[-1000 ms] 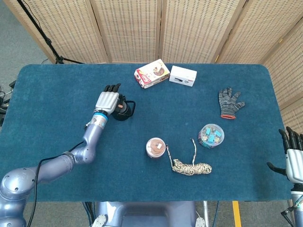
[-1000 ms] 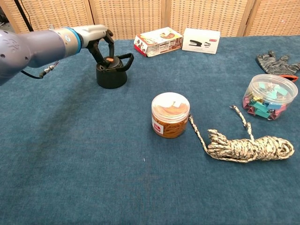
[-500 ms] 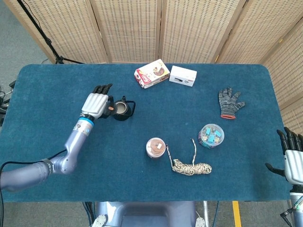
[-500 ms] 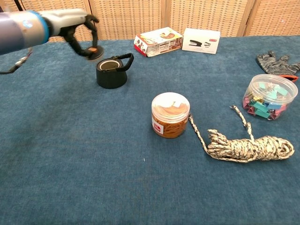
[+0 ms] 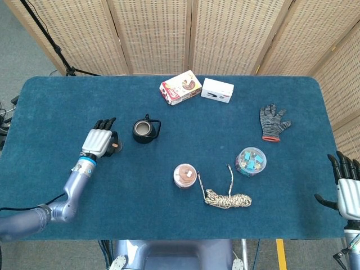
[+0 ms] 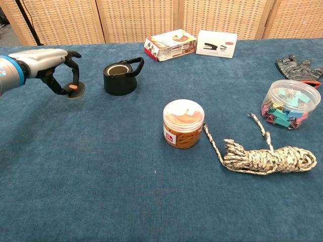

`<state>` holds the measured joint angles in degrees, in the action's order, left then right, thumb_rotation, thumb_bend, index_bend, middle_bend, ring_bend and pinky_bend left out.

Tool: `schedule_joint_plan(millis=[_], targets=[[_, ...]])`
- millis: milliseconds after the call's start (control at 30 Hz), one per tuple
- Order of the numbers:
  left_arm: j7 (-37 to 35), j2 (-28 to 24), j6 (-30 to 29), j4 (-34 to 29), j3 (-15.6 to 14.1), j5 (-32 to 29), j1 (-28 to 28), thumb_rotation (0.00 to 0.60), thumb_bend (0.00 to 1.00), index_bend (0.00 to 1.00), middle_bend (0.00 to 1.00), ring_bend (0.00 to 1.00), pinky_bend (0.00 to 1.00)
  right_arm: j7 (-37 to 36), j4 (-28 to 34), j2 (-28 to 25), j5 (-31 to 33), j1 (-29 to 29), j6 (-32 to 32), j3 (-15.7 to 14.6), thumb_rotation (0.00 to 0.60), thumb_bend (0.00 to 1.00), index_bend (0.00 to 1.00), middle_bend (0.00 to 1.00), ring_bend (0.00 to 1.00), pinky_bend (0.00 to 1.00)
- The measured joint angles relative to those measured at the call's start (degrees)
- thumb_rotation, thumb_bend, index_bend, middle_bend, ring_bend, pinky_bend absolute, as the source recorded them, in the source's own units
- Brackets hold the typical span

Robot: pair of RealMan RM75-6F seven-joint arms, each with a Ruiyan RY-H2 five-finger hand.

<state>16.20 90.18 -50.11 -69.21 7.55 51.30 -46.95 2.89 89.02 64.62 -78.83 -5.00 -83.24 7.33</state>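
- My left hand point(image 6: 56, 70) is low over the worktop point(image 5: 67, 112), its fingers curled down around the small black lid point(image 6: 75, 91) with the orange knob; I'm pinching it by the knob, so the hand is closed on the lid.
- In the chest view the lid looks to sit at, or just above, the blue surface; I can't tell whether it rests fully or hangs a little clear.
- The black pot point(image 6: 120, 78) stands open just beside the hand, on the side toward the middle of the worktop, with its looped handle turned away from my fingers. The lid is apart from the pot, not over its mouth.
- I judge the grip by the knob is there because it is the only part that sticks up enough for the fingertips; the flat rim offers little to hold.
- My right hand point(image 5: 347, 188) waits at the far right edge of the worktop, fingers spread and holding nothing, well apart from everything.
- Nearest to that hand lies the clear tub of clips point(image 5: 251, 161); further from it are the coiled rope point(image 5: 228, 198) and the orange-filled jar point(image 5: 184, 175).
- Beyond the pot, away from my left hand, lie the snack box point(image 5: 181, 88) and the white box point(image 5: 217, 90); the grey glove point(image 5: 273, 121) lies beyond the right hand.
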Motion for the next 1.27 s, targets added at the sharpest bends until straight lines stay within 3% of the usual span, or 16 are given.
schedule_joint_plan(millis=[200, 267, 333, 433, 500, 633, 833, 1100, 1267], targets=[[-1.62, 3.71, 2.23, 4.88, -0.05, 1.96, 0.24, 0.600, 0.35, 0.61, 0.00, 0.00, 0.00, -0.43, -0.03, -0.18, -0.04, 0.20, -0.38, 0.12, 0.600, 0.00, 0.00, 0.00, 0.00, 0.00], [-1.85, 4.11, 2.68, 5.27, 0.05, 2.46, 0.36, 0.600, 0.26, 0.50, 0.00, 0.00, 0.00, -0.46, -0.04, -0.20, -0.04, 0.20, -0.38, 0.13, 0.600, 0.00, 0.00, 0.00, 0.00, 0.00], [-2.06, 3.85, 3.17, 5.04, 0.11, 2.67, 0.46, 0.600, 0.15, 0.29, 0.00, 0.00, 0.00, -0.50, 0.00, -0.22, -0.08, 0.22, -0.46, 0.15, 0.600, 0.00, 0.00, 0.00, 0.00, 0.00], [-2.26, 2.77, 3.54, 3.86, 0.27, 2.93, 0.70, 0.600, 0.12, 0.07, 0.00, 0.00, 0.00, -0.48, 0.10, -0.24, -0.15, 0.26, -0.56, 0.13, 0.600, 0.00, 0.00, 0.00, 0.00, 0.00], [-2.35, 1.78, 3.41, 2.58, 0.37, 3.21, 0.99, 0.600, 0.11, 0.01, 0.00, 0.00, 0.00, -0.49, 0.20, -0.28, -0.24, 0.31, -0.66, 0.10, 0.600, 0.00, 0.00, 0.00, 0.00, 0.00], [-2.29, -1.33, 1.32, -1.92, 0.47, 4.27, 2.14, 0.600, 0.07, 0.00, 0.00, 0.00, 0.00, -0.50, 0.60, -0.45, -0.70, 0.39, -0.95, -0.01, 0.600, 0.00, 0.00, 0.00, 0.00, 0.00], [-1.41, -8.05, -7.42, -11.72, -0.03, 7.19, 6.42, 0.600, 0.05, 0.00, 0.00, 0.00, 0.00, -0.44, 1.42, -0.69, -2.06, 0.52, -1.61, -0.41, 0.600, 0.00, 0.00, 0.00, 0.00, 0.00], [-2.13, -16.63, -27.00, -20.64, -4.06, 13.76, 19.97, 0.600, 0.05, 0.00, 0.00, 0.00, 0.00, -0.89, 1.87, -0.79, -4.36, 0.70, -2.46, -1.30, 0.600, 0.00, 0.00, 0.00, 0.00, 0.00], [-6.13, -20.52, -34.92, -23.16, -7.35, 18.58, 28.32, 0.600, 0.05, 0.00, 0.00, 0.00, 0.00, -1.03, 1.52, -0.68, -4.54, 0.83, -2.82, -1.32, 0.600, 0.00, 0.00, 0.00, 0.00, 0.00]])
